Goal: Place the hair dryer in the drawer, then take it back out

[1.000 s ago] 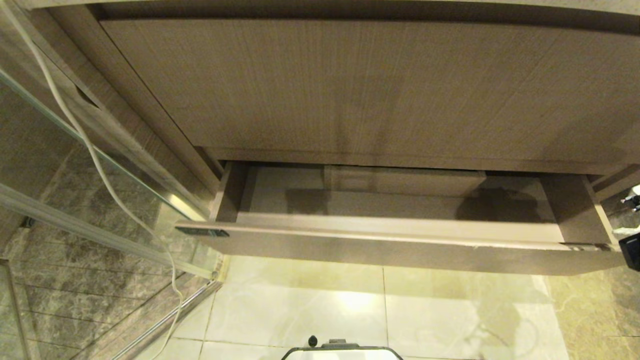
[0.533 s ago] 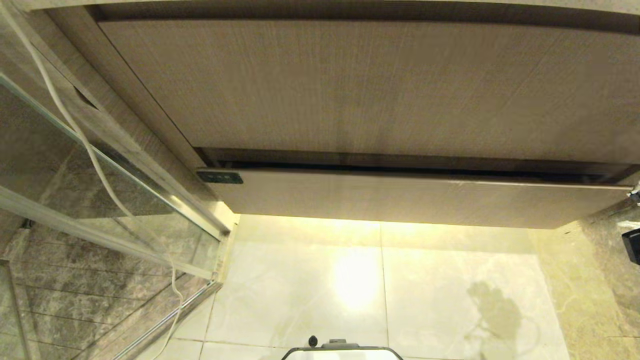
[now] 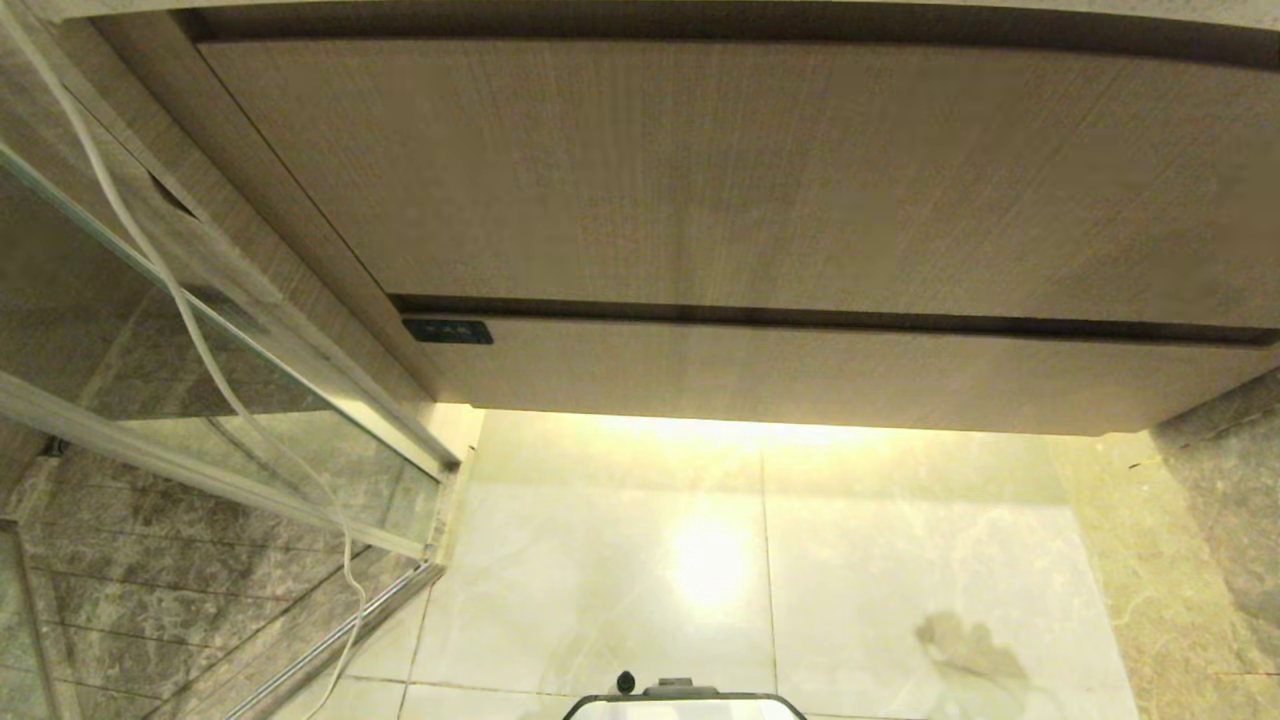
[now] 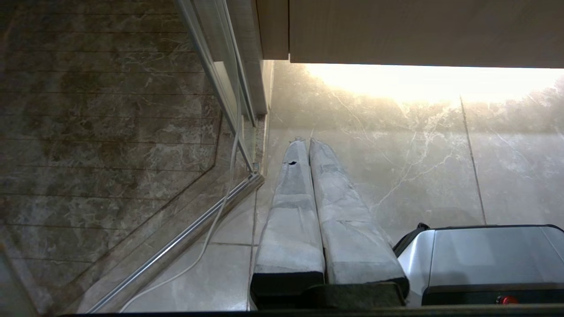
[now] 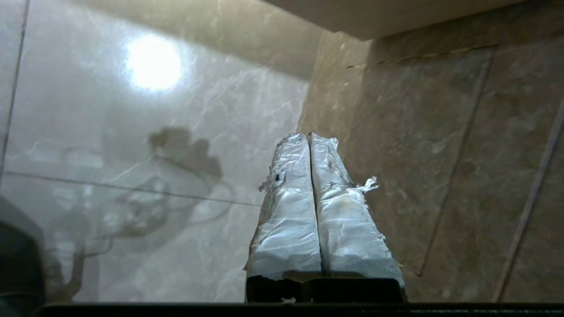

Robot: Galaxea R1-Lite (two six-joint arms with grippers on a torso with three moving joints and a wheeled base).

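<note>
The drawer is pushed shut, its narrow beige wood-grain front flush under the taller panel. The hair dryer is out of view. My left gripper is shut and empty, hanging over the floor tiles beside the robot base. My right gripper is shut and empty too, its taped fingers pressed together over the floor near the stone wall, below the drawer's lower edge. Neither arm shows in the head view.
A glass shower partition with a metal rail stands at the left, a white cable hanging along it. A dark stone wall bounds the right. Glossy floor tiles lie before the vanity. The robot base shows at the bottom edge.
The drawer, open a second ago with its inside showing, has slid shut. The dark gripper tip at the right edge of the head view has left that view.
</note>
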